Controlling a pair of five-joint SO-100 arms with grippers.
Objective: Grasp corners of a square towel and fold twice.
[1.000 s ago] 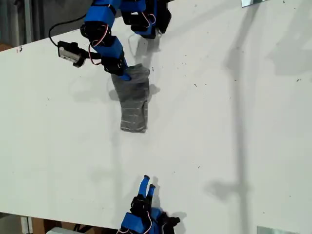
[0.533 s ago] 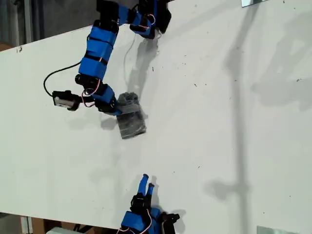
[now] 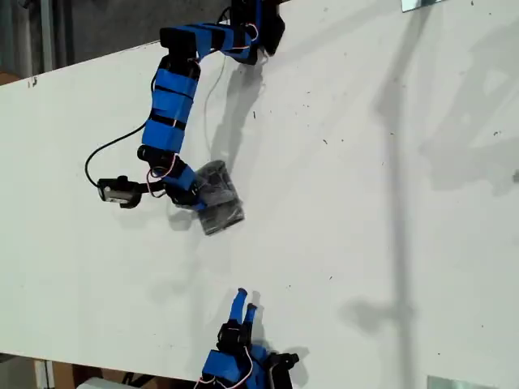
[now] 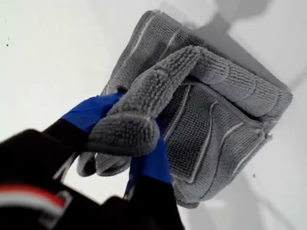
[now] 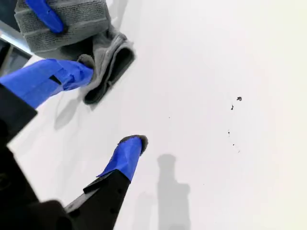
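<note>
Towel (image 3: 217,203) sits folded into a small thick bundle on the white table (image 3: 365,203), roughly 9 o'clock of table centre in the exterior view. My first gripper (image 3: 197,203) reaches down from the arm based at 12 o'clock in the exterior view; its blue-taped jaws are pinched on a rolled edge of the towel (image 4: 201,120), cloth bunched over the fingertips (image 4: 91,112) in the first wrist view. Which of the corners is pinched, cannot tell, the fabric hides it. Wrist camera sticks out at 9 o'clock of that gripper. My second gripper (image 3: 243,306) is at 6 o'clock in the exterior view, near the table edge, well apart from the towel, jaws spread, nothing between them, tips above bare table (image 5: 216,72). Towel shows beyond one finger (image 5: 50,79) in the second wrist view.
</note>
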